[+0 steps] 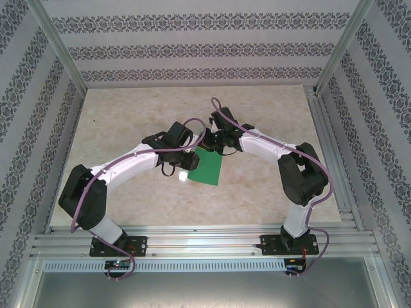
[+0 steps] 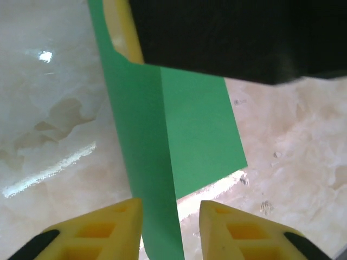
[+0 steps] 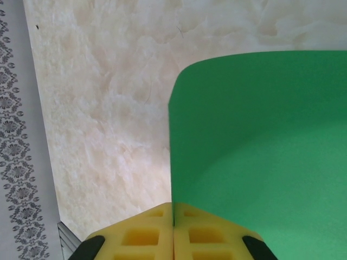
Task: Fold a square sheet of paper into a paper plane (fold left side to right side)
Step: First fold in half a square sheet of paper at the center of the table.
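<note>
Bright green, thin square sheet of paper sits near the middle of the marbled beige tabletop on my overhead feed, between the ends of the two arms. Seen from the paper, the left gripper is at about 9 to 10 o'clock and the right gripper at about 12 o'clock, both right at its edges. On the right wrist feed I see that gripper clenched. Its yellow fingers meet at 6 o'clock with the sheet's edge pinched in the seam between them, and the green surface rises from there and curves over toward 3 o'clock. On the left wrist feed the other gripper is released, its two yellow fingers standing apart at 6 o'clock. A narrow band of the sheet passes between them, close to the finger at 7 o'clock, with bare table showing beside the one at 5 o'clock. The sheet runs from there up to 12 o'clock, where the right gripper's black body covers its far end. A straight lengthwise line crosses the green; crease or layered edge, I cannot tell. Nor can I tell how much of the sheet rests flat on the table.
</note>
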### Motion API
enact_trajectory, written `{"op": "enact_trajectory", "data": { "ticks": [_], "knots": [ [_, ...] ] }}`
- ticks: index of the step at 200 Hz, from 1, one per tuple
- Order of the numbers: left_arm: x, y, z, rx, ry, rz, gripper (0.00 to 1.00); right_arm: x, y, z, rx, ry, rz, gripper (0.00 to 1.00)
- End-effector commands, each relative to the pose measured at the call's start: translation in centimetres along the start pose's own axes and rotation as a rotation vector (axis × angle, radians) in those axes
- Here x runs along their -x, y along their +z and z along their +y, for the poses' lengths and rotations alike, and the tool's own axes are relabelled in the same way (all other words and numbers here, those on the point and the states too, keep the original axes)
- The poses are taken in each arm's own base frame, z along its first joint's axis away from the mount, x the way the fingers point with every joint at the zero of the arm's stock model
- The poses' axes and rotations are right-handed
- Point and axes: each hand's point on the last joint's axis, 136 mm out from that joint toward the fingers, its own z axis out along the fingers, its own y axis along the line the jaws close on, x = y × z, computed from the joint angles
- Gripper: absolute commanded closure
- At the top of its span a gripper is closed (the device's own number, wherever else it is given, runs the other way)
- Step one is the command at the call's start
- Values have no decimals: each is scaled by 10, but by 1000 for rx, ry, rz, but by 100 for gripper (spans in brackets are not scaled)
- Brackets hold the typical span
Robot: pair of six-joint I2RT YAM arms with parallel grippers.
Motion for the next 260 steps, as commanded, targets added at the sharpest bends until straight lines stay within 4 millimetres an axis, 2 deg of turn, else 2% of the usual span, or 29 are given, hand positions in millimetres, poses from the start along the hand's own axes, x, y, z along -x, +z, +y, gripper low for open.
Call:
{"op": "enact_trajectory", "data": {
  "ticks": [1, 22, 38, 67, 82, 106, 127, 169, 213, 260],
  "knots": [
    [16, -37, -27, -130, 30, -111, 54, 7, -13, 9, 41, -89, -3, 95],
    [27, -60, -24, -193, -45, -195, 48, 8, -15, -2, 48, -120, 17, 96],
    [30, -63, -11, -208, -132, -215, 48, 9, -17, -14, 54, -136, 21, 97],
    [18, -38, 29, -32, -216, -132, 40, 11, -16, -35, 52, -138, 32, 97],
    [18, -22, 36, -10, -226, -100, 37, 10, -13, -42, 52, -143, 45, 97],
    [21, 0, 42, 17, -242, -69, 25, 10, -10, -50, 52, -139, 59, 96],
    [26, 12, 45, 55, -228, -46, 20, 11, -10, -56, 42, -135, 54, 96],
    [31, 39, 37, 80, -190, 12, 12, 11, -4, -69, 34, -119, 71, 96],
    [23, 60, 39, 177, -142, 85, 11, 12, 0, -81, 16, -106, 77, 96],
    [21, 72, 35, 170, -143, 108, 12, 18, -1, -93, -17, -104, 70, 96]
  ]
}}
